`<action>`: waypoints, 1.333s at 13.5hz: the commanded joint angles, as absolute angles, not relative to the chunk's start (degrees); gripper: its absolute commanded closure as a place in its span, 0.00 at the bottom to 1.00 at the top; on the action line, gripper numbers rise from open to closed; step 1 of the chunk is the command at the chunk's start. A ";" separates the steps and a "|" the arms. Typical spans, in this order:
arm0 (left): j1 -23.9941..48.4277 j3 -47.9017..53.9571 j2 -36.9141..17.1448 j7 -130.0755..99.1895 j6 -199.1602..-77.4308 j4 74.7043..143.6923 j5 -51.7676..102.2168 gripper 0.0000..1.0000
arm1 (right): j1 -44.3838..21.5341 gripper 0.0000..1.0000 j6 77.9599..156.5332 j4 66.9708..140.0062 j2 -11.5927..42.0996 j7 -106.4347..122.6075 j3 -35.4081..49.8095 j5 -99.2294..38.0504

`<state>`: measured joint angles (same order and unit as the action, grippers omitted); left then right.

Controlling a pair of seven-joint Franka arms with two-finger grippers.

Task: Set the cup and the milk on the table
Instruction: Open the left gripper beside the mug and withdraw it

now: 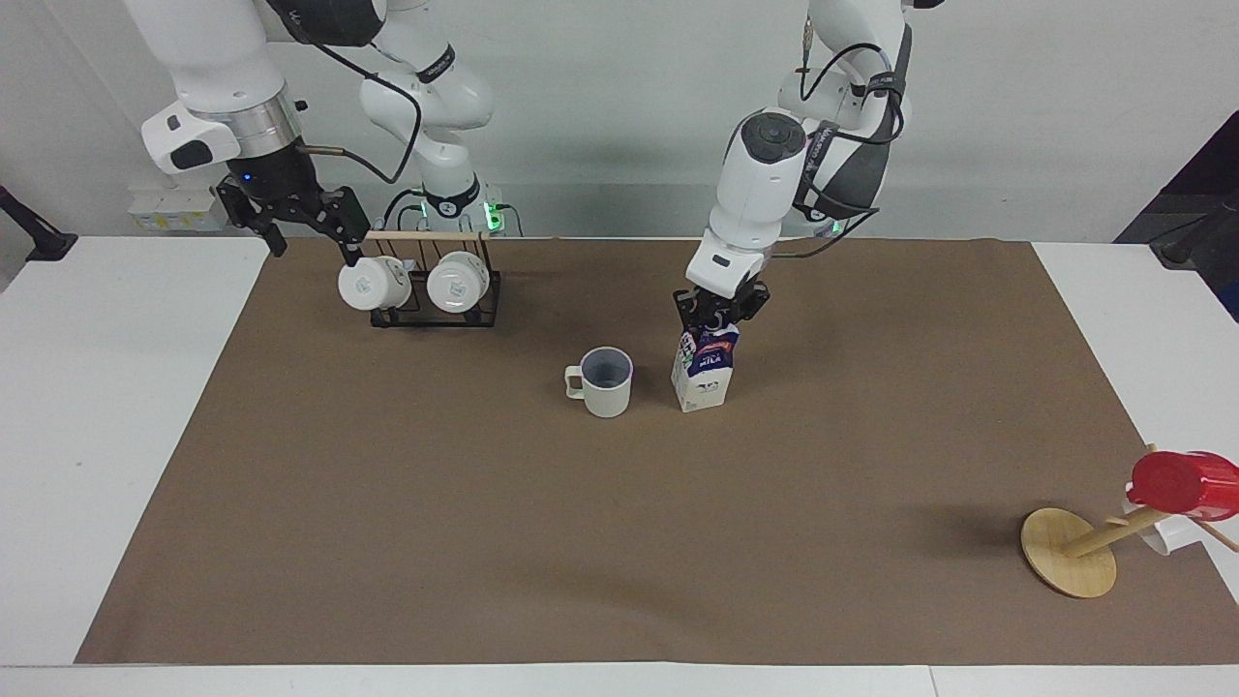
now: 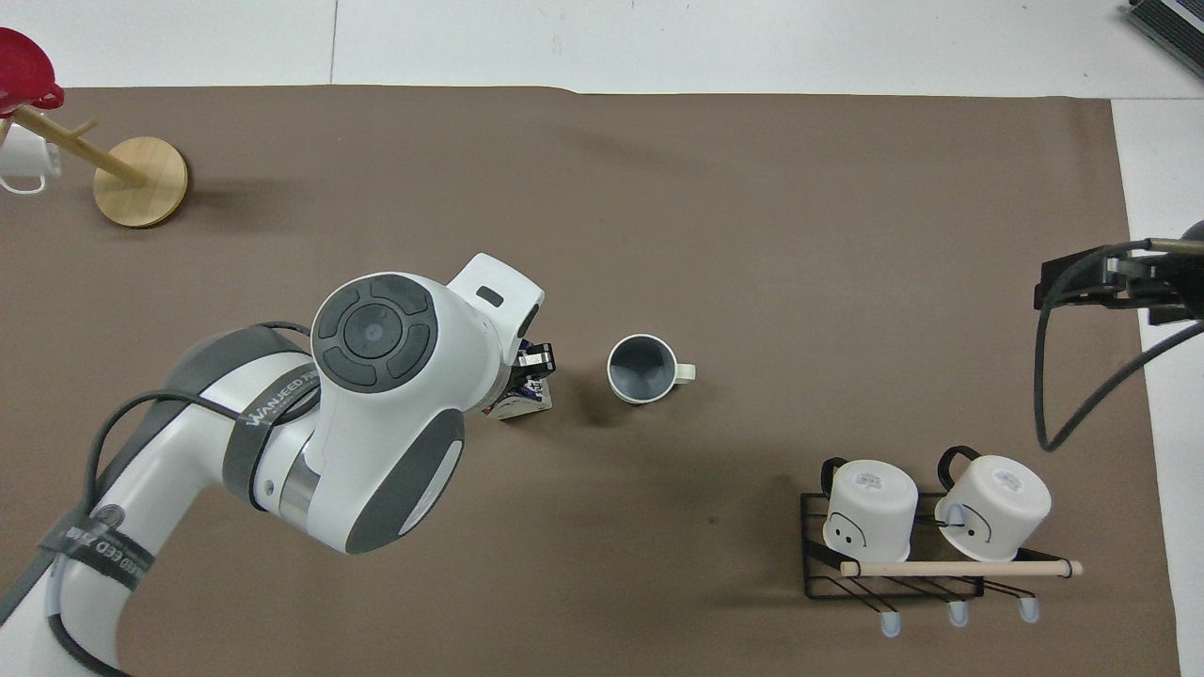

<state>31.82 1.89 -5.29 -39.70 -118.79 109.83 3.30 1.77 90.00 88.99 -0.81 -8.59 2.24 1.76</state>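
The off-white cup (image 1: 607, 380) with a greyish-blue inside stands upright on the brown mat of the table (image 1: 619, 542), near its middle. It also shows in the overhead view (image 2: 642, 369). The milk (image 1: 704, 375) stands upright on the mat beside the cup, toward the left arm's end. My left gripper (image 1: 716, 318) is shut on the carton's gable top. In the overhead view the left arm hides most of the milk (image 2: 523, 405). My right gripper (image 1: 308, 242) is open and empty, in the air by the mug rack's outer end.
A black wire rack (image 1: 436, 308) with two white mugs (image 1: 366, 284) stands near the robots at the right arm's end. A wooden mug tree (image 1: 1068, 552) with a red cup (image 1: 1183, 481) stands at the corner far from the robots, at the left arm's end.
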 commanded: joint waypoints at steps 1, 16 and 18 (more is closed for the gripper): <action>31.91 1.49 -4.75 -38.93 -120.50 111.09 2.11 0.26 | 2.55 0.00 89.46 87.36 -0.09 -6.24 2.46 1.50; 11.44 0.26 7.73 -9.95 -94.58 103.71 2.90 0.00 | 2.46 0.00 89.30 89.38 -1.58 -6.77 2.46 1.23; 9.59 0.26 8.43 -6.78 -93.00 103.62 2.90 0.00 | 2.46 0.00 89.38 89.38 -1.58 -6.86 2.46 1.23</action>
<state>10.97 -0.36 7.36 -9.10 -95.18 103.79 3.30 1.78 89.67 88.68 -0.81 -7.63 2.24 1.70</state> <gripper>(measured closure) 0.000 0.000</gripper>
